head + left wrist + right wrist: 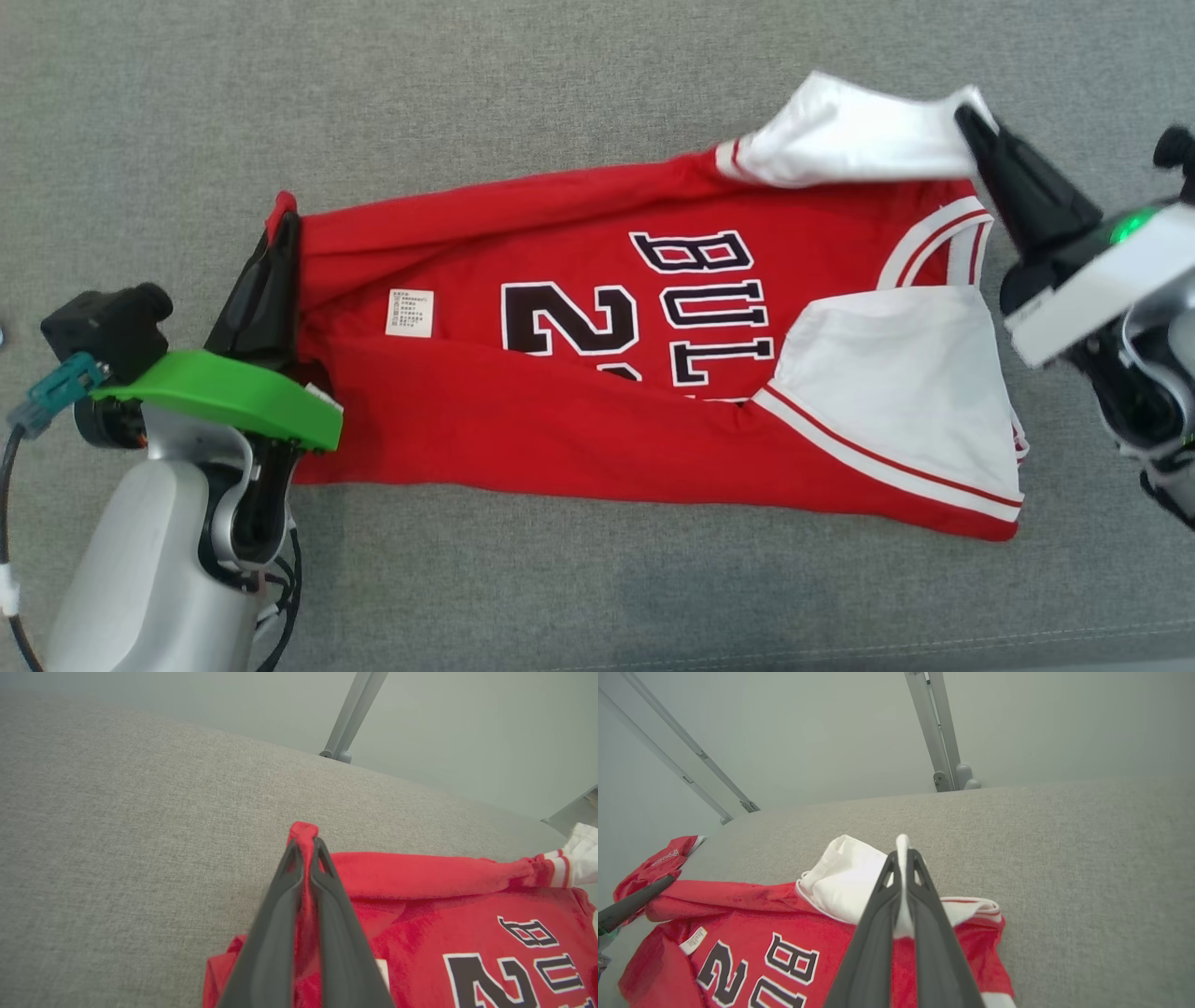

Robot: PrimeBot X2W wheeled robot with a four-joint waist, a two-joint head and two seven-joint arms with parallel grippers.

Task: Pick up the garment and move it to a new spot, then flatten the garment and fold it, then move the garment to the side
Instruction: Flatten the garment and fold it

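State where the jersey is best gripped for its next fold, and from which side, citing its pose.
Probably the jersey's far long edge, at both ends: the red hem corner from the left, the white sleeve from the right. Its near side already lies folded over the number, so the far edge is unfolded. The left gripper and right gripper are shut there.

We are seeing the basketball jersey's (485, 233) black lettering (709, 308) only in part: a folded red flap (523, 439) and a white sleeve (896, 373) are covering its lower end at mid-frame. The white label's (410, 313) print is proving too small for us to read. At lower left, the green wrist cover (224, 397) is hiding the jersey's corner. The right arm (1111, 280) is being cut off by the right edge. In the left wrist view, the number (490, 980) is being cut off by the bottom edge.
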